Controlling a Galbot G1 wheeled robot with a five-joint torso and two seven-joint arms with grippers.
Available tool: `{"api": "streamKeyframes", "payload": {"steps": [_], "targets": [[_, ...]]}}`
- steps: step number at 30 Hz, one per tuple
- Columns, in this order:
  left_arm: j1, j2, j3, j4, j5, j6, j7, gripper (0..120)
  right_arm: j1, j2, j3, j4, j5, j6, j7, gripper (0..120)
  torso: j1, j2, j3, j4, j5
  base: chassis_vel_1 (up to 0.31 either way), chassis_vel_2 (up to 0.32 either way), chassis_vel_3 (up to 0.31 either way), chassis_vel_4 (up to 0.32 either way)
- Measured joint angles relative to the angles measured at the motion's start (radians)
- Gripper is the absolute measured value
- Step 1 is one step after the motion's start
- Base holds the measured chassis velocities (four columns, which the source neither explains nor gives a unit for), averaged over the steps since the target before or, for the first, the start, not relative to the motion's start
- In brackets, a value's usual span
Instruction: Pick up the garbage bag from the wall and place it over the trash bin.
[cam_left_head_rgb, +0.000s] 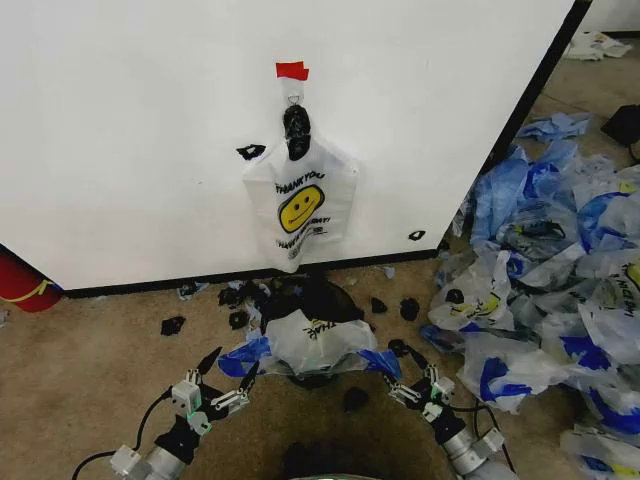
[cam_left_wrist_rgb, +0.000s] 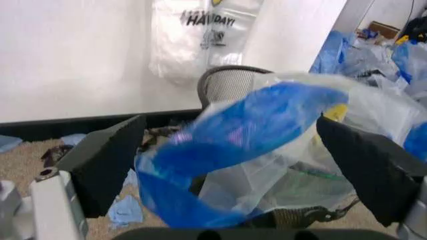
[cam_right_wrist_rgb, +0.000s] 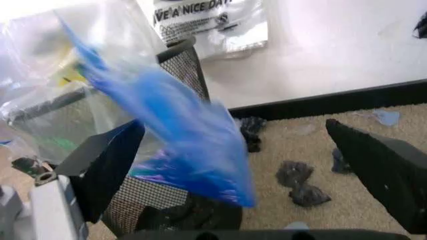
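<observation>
Thin translucent whitish garbage bag (cam_left_head_rgb: 312, 342) with blue patches: draped over the small round black mesh trash bin (cam_left_head_rgb: 305, 297), which stands on the tan carpet floor (cam_left_head_rgb: 90, 360) just before the black base strip of the large white wall panel (cam_left_head_rgb: 130, 130). Blue handle loops stick out to either side of the bin.

Left tool (cam_left_head_rgb: 227, 377): fingers spread open, the bag's left blue loop (cam_left_wrist_rgb: 247, 130) between them; contact with the pads cannot be told.

Right tool (cam_left_head_rgb: 408, 372): fingers spread open, the right blue loop (cam_right_wrist_rgb: 180, 135) hanging between them, blurred.

Bunch of like smiley-face bags with a black knot (cam_left_head_rgb: 299, 195): hangs on the metal hook (cam_left_head_rgb: 294, 99) under the red tape piece (cam_left_head_rgb: 292, 70), its lower edge just above the bin.

Open room: bare carpet to the left of the bin; small black scraps (cam_left_head_rgb: 236, 305) around its foot; a heap of loose blue-and-white plastic bags (cam_left_head_rgb: 560, 280) crowds the right side.

Hidden: bin's front wall and mouth covered by the bag; both arms cut off at the lower edge of the head view.
</observation>
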Motion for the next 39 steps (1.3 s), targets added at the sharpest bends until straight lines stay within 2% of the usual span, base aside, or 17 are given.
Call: {"api": "streamKeyframes", "payload": {"steps": [11,18,24,25,26,27,30,32,33,36,38,39], "targets": [[0.005,-0.008,-0.023,-0.056,-0.008,0.001,-0.003,100,-0.014,0.006,0.003,0.034,-0.017,0.000,0.000,99,0.000,0.000,0.000,0.0001,-0.0001,0.000,0.000,0.000,0.000],[-0.016,0.034,-0.044,-0.118,-0.047,0.042,-0.028,100,-0.024,0.009,0.003,0.059,-0.021,-0.001,-0.001,99,0.000,0.000,0.000,0.0001,0.0000,0.000,0.000,0.000,0.000],[-0.135,0.186,-0.033,-0.169,-0.207,0.169,-0.075,99,-0.026,0.010,-0.005,0.112,-0.032,-0.024,0.020,99,0.000,0.000,0.000,-0.0006,-0.0007,0.000,0.000,0.000,0.000],[-0.135,0.186,-0.033,-0.169,-0.207,0.169,-0.075,99,-0.026,0.010,-0.005,0.112,-0.032,-0.024,0.020,99,0.000,0.000,0.000,-0.0006,-0.0007,0.000,0.000,0.000,0.000],[-0.157,0.216,-0.035,-0.173,-0.244,0.187,-0.084,98,-0.019,0.010,-0.016,0.119,-0.035,-0.030,0.027,98,0.000,0.000,0.000,-0.0009,-0.0007,0.000,0.000,0.000,0.000],[-0.187,0.264,-0.039,-0.174,-0.308,0.214,-0.099,98,0.006,0.009,-0.048,0.131,-0.040,-0.043,0.040,98,0.000,0.000,0.000,-0.0004,0.0005,0.000,0.000,0.000,0.000],[-0.233,0.361,-0.049,-0.163,-0.437,0.249,-0.132,98,0.071,0.003,-0.123,0.149,-0.042,-0.068,0.071,98,0.000,0.000,0.000,0.0003,-0.0006,0.000,0.000,0.000,0.000],[-0.249,0.388,-0.047,-0.158,-0.471,0.258,-0.137,98,0.086,0.003,-0.137,0.154,-0.043,-0.074,0.079,98,0.000,0.000,0.000,0.0010,0.0002,0.000,0.000,0.000,0.000],[-0.289,0.432,-0.025,-0.147,-0.530,0.278,-0.144,98,0.095,0.005,-0.147,0.162,-0.050,-0.080,0.091,98,0.000,0.000,0.000,0.0015,0.0003,0.000,0.000,0.000,0.000],[-0.421,0.528,0.081,-0.113,-0.655,0.315,-0.161,96,0.091,0.014,-0.149,0.175,-0.068,-0.089,0.112,97,0.000,0.000,0.000,-0.0007,-0.0005,0.000,0.000,0.000,0.000],[-0.533,0.581,0.177,-0.081,-0.718,0.336,-0.162,95,0.081,0.019,-0.140,0.179,-0.077,-0.092,0.118,95,0.000,0.000,0.000,-0.0004,0.0003,0.000,0.000,0.000,0.000],[-0.533,0.581,0.177,-0.081,-0.718,0.336,-0.162,95,0.081,0.019,-0.140,0.179,-0.077,-0.092,0.118,95,0.000,0.000,0.000,-0.0004,0.0003,0.000,0.000,0.000,0.000]]}}
